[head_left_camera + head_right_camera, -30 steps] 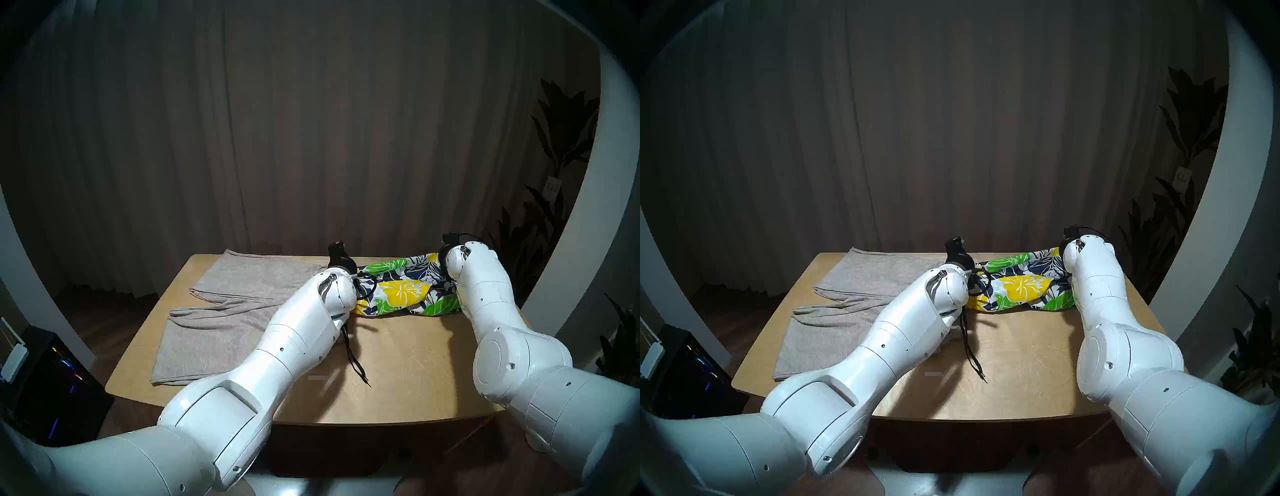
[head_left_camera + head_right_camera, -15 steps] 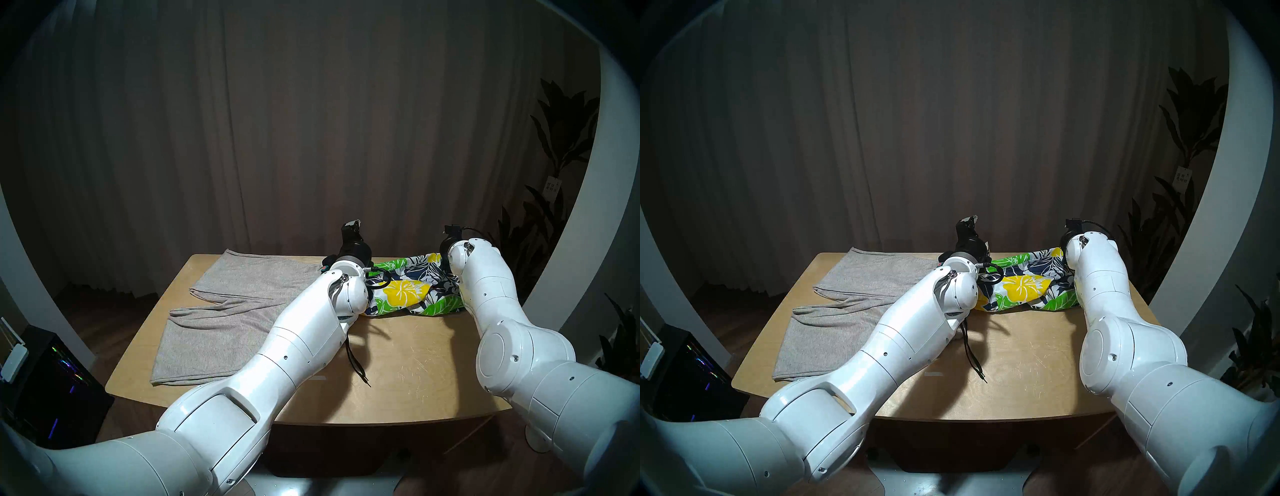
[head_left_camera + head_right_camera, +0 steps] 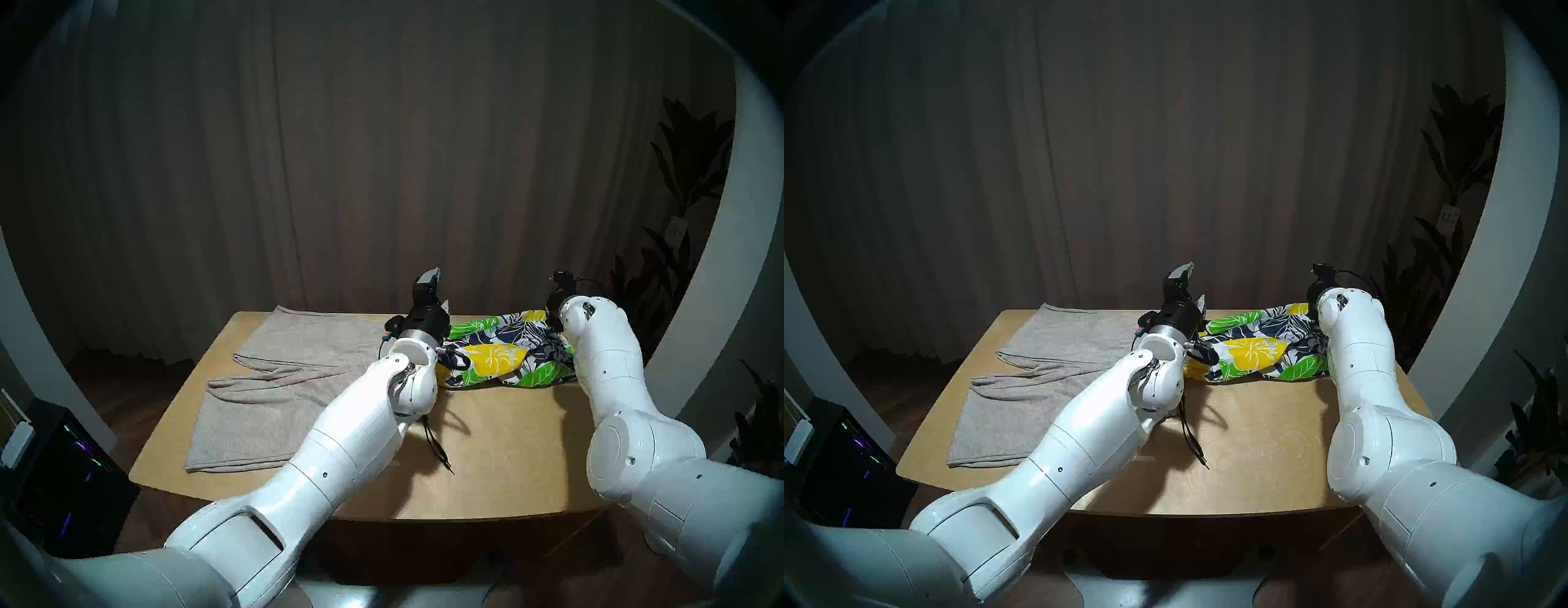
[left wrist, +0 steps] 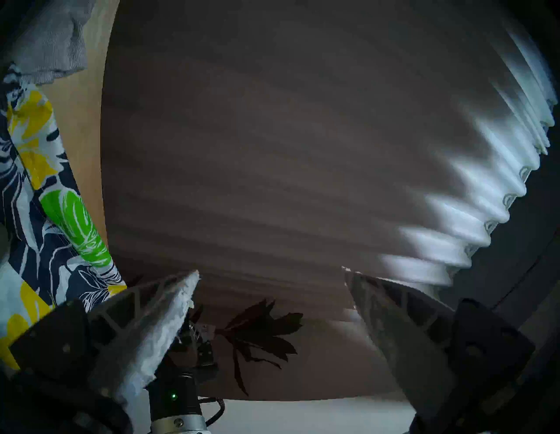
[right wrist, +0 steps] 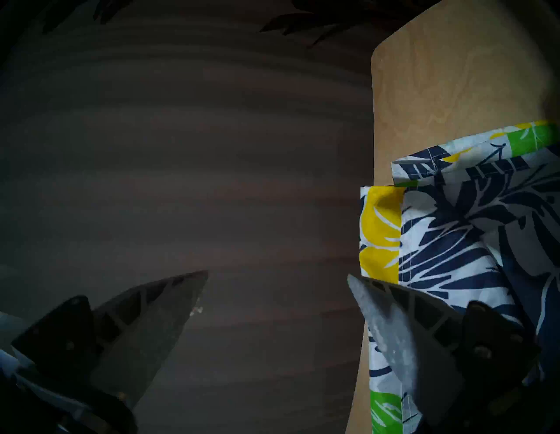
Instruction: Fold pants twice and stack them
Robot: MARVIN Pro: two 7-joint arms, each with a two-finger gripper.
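Writing on the small wall label (image 3: pixel 677 228) beside the plant is too blurred to read. Floral shorts (image 3: pixel 505 356) lie bunched at the table's (image 3: pixel 500 467) far right, grey pants (image 3: pixel 271 382) flat on its left. The wrist views show both jaws spread wide and empty: left gripper (image 4: pixel 271 272) faces the curtain (image 4: pixel 272 136), right gripper (image 5: pixel 277 275) hangs off the table's edge beside the shorts.

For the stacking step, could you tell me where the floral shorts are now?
In the head views, the floral shorts lie at the table's far right, beside the grey pants.
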